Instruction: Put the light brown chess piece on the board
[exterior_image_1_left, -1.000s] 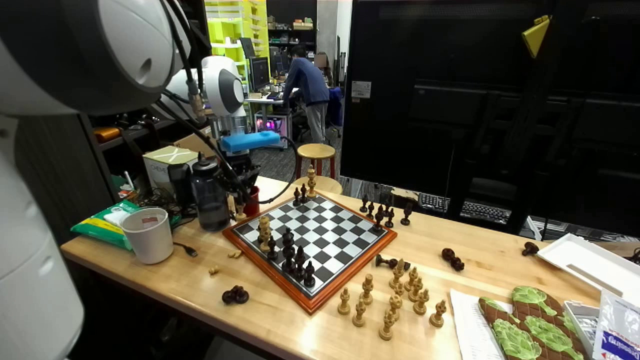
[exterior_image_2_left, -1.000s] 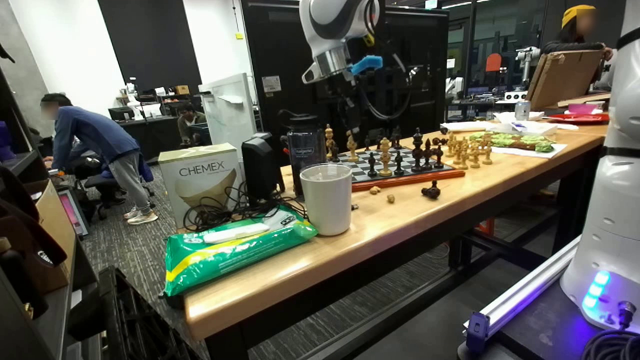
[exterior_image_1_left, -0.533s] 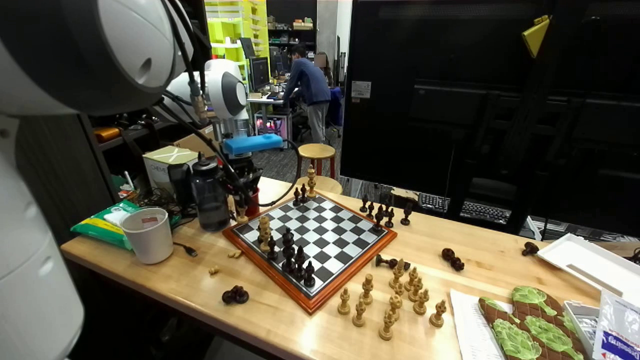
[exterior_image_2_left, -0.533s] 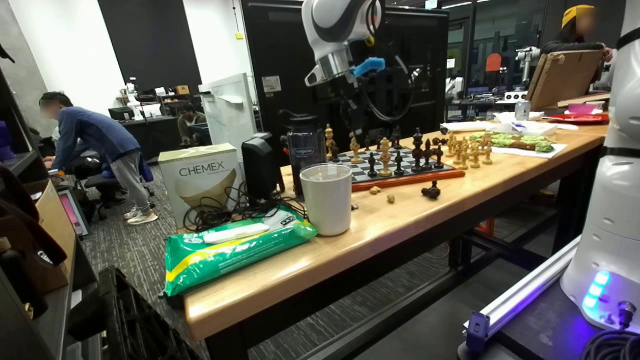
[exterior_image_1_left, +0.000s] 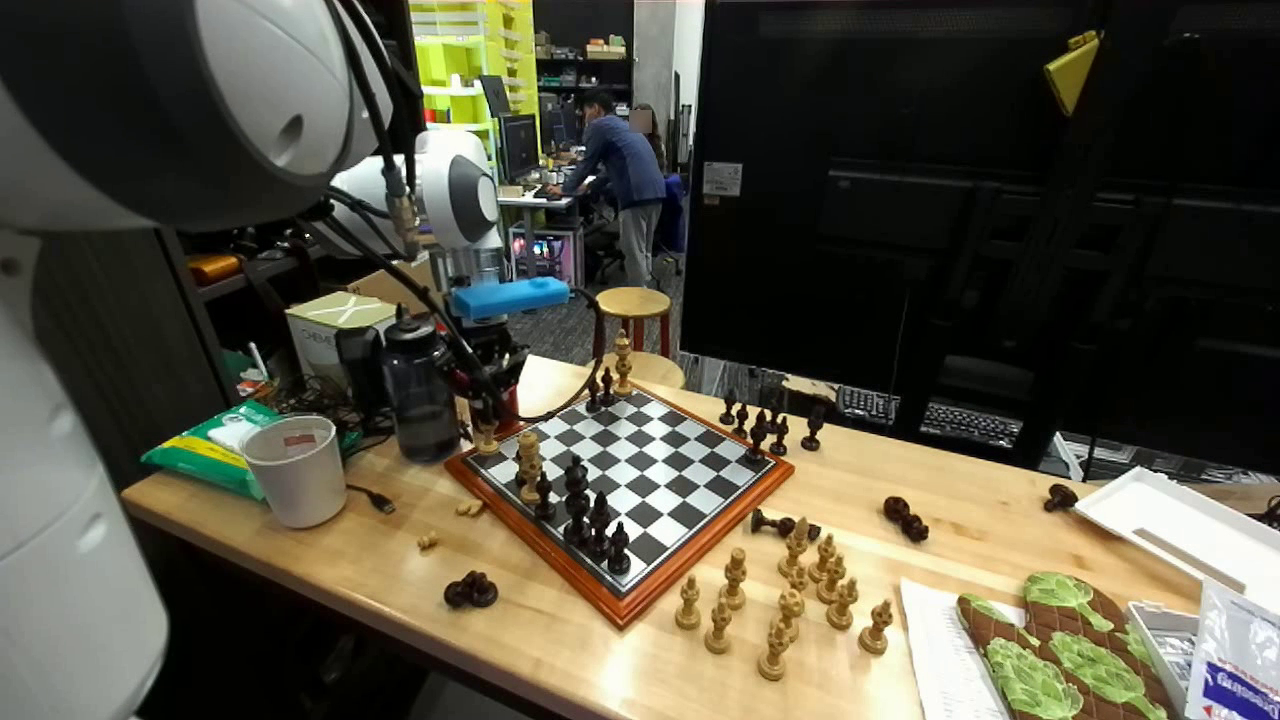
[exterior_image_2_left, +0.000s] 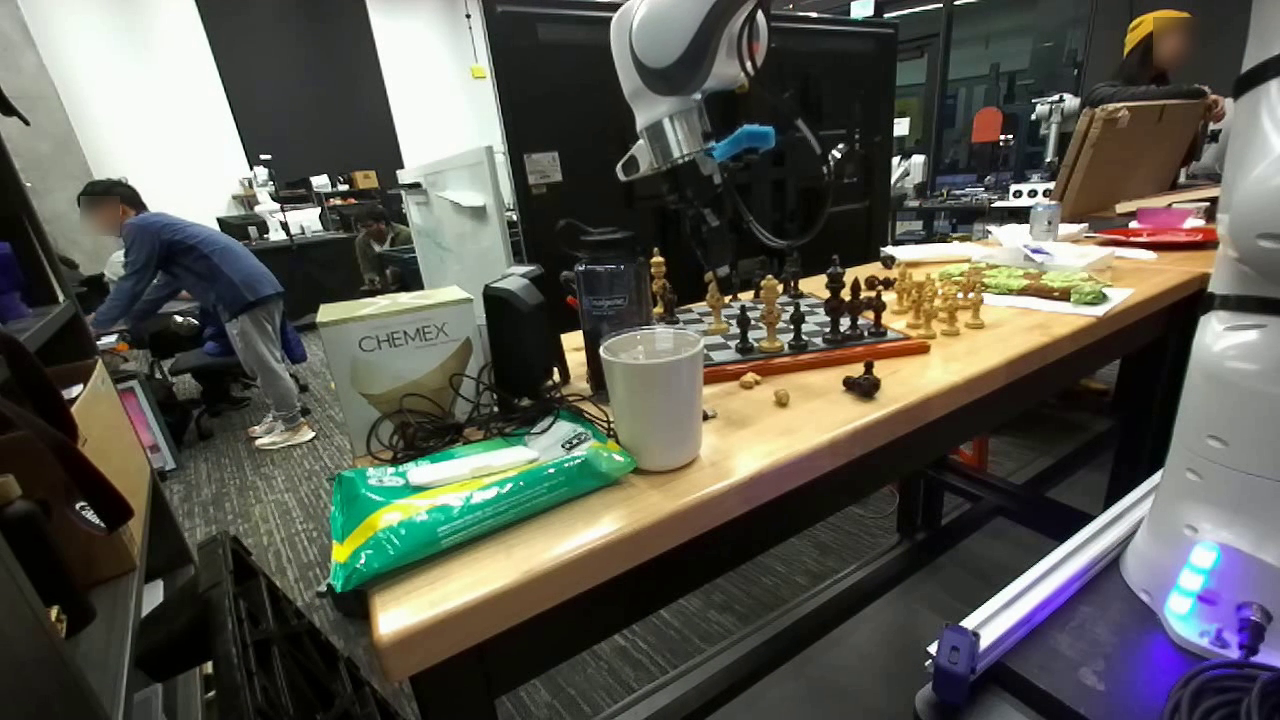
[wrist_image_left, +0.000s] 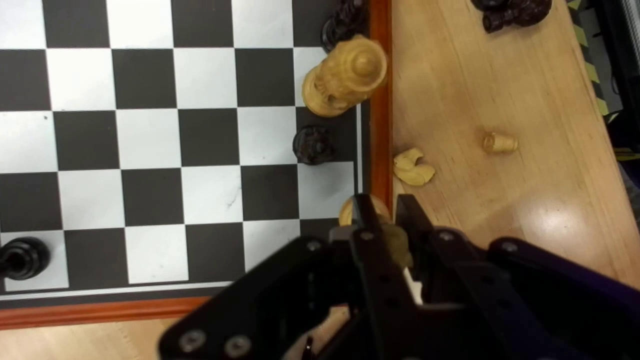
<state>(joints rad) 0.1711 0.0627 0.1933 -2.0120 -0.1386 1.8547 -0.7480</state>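
Pinching the light brown chess piece (exterior_image_2_left: 716, 314), the end effector (wrist_image_left: 384, 201) is lower than a moment ago, near the corner of the board (exterior_image_1_left: 690, 455) beside the dark bottle (exterior_image_1_left: 421, 418); release seems close, contact unclear.

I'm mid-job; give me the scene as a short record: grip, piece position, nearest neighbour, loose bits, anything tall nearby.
Grip: gripper shut on the light brown chess piece
Piece position: roughly upright at a corner of the board; whether its base touches is unclear
Nearest neighbour: dark piece, standing on the board
Loose bits: curved fragment and short stub, both light brown, beside the board
Tall nearby: water bottle, beside that corner
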